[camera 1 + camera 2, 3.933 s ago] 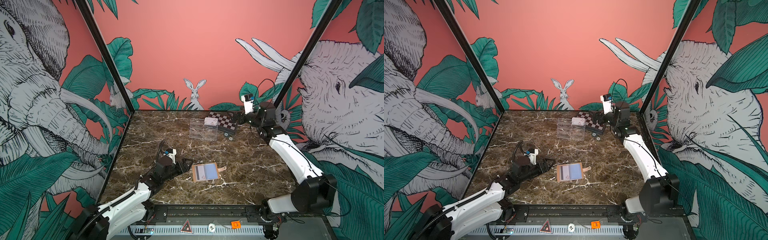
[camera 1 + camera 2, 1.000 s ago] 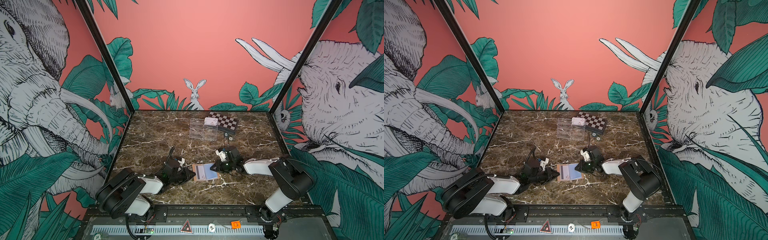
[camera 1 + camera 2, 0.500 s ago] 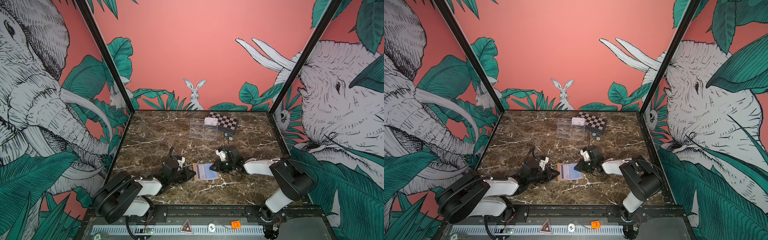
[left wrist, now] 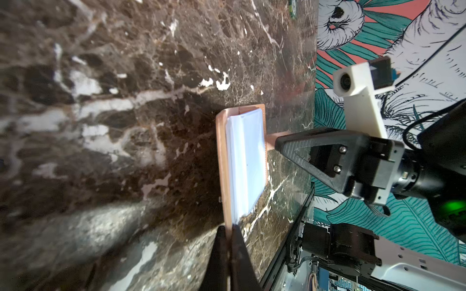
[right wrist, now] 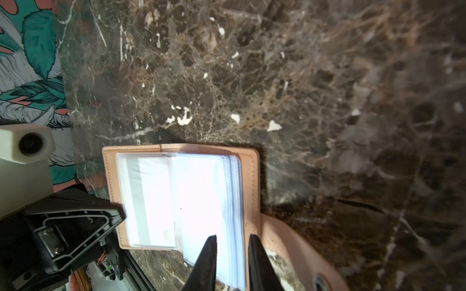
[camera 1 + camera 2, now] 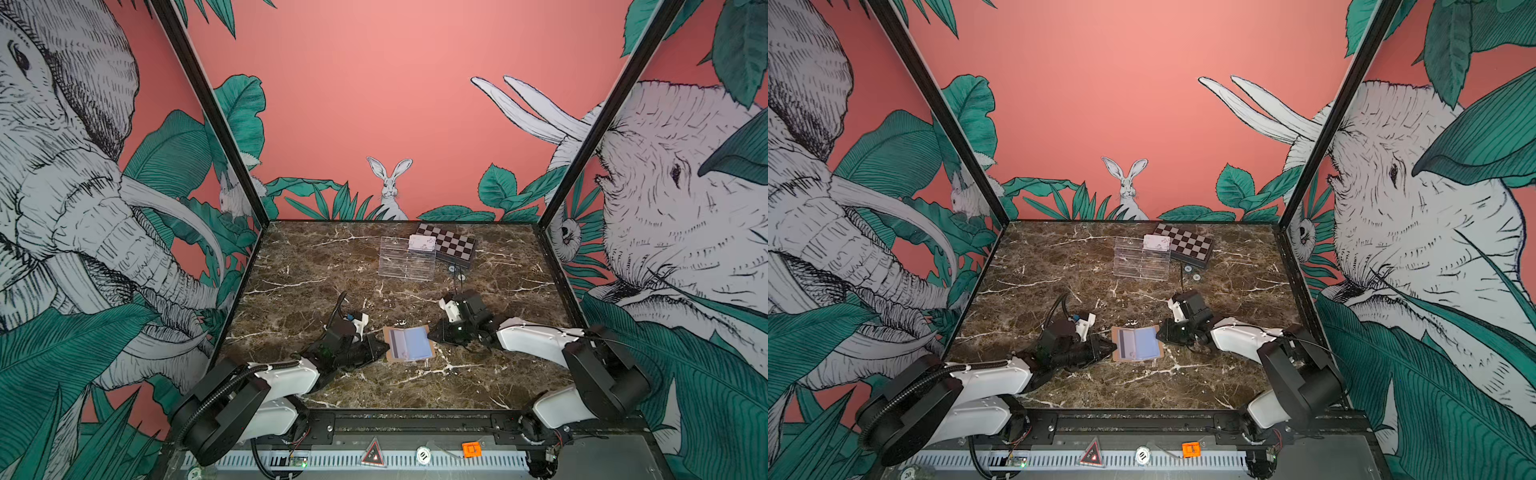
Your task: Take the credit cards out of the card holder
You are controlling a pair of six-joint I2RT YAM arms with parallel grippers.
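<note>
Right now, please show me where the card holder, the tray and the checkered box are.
card holder [image 6: 415,343]: in a top view, on its bluish inner sleeve.
tray [image 6: 405,272]: in a top view, on its bare front part.
checkered box [image 6: 452,245]: in a top view, on the middle of its top.

Coral walls [image 6: 374,104] with elephant [image 6: 62,187] and rabbit [image 6: 390,183] murals, black posts [image 6: 216,124], brown marble tabletop [image 6: 311,257]

Clear tray [image 6: 406,266] nr checkered box [image 6: 453,249], rear tbl [image 6: 316,257]

The right pincer [image 5: 232,236], tips slightly apart, frames the pale sleeves [image 5: 201,191] of the open card holder [image 5: 252,176].
</note>
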